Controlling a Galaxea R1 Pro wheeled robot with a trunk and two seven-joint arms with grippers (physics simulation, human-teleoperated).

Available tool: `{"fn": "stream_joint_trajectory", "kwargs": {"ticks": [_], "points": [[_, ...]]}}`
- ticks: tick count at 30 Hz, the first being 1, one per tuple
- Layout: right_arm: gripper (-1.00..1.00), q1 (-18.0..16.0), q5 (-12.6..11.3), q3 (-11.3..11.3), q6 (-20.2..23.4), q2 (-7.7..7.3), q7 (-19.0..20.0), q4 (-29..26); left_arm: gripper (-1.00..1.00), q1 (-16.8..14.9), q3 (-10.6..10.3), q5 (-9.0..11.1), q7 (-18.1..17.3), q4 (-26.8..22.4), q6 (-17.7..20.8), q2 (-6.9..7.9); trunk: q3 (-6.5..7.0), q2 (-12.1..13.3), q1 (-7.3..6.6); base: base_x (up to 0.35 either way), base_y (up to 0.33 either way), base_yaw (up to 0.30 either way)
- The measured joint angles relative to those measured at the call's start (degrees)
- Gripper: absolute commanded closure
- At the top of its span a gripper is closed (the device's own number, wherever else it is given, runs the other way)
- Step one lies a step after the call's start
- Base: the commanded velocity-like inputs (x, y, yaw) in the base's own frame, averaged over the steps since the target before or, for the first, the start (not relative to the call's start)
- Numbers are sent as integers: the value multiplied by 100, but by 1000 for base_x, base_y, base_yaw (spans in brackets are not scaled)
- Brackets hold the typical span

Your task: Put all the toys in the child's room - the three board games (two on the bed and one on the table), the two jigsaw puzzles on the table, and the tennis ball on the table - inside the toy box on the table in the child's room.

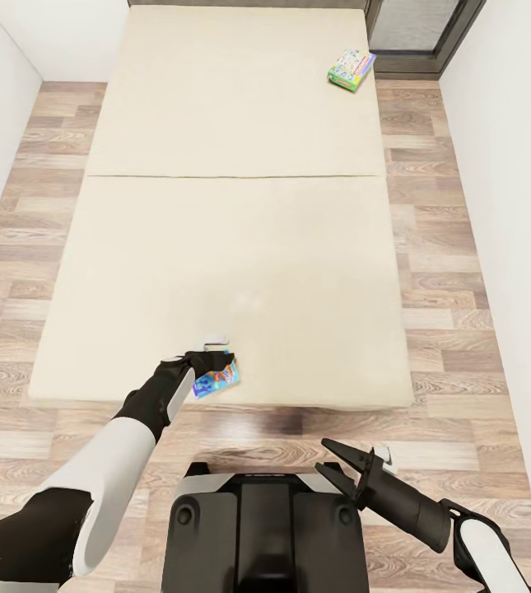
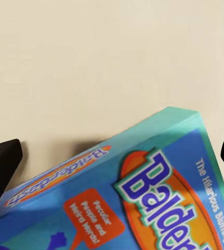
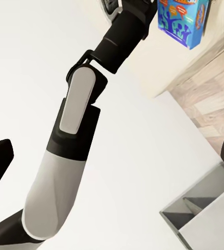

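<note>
A blue board game box hangs tilted at the bed's near edge, and my left gripper is shut on it. The left wrist view has the box's printed face between both black fingers, with the cream bed behind. In the right wrist view the same box shows at the end of my left arm. A second, green board game lies flat at the bed's far right corner. My right gripper is open over the floor beside my base, holding nothing.
The cream bed takes up most of the room ahead. Wood floor runs along both sides, with white walls close by. A dark-framed glass door stands at the far right. My own base sits just below the bed's near edge.
</note>
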Motion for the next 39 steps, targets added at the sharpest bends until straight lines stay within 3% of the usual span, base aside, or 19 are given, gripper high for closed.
{"fn": "stream_joint_trajectory", "kwargs": {"ticks": [39], "points": [[-100, 0, -7, 9, -8, 0, -83, 2, -100, -1, -4, 31, -27, -22, -31, -1, 0, 2, 3, -38, -33, 0]]}}
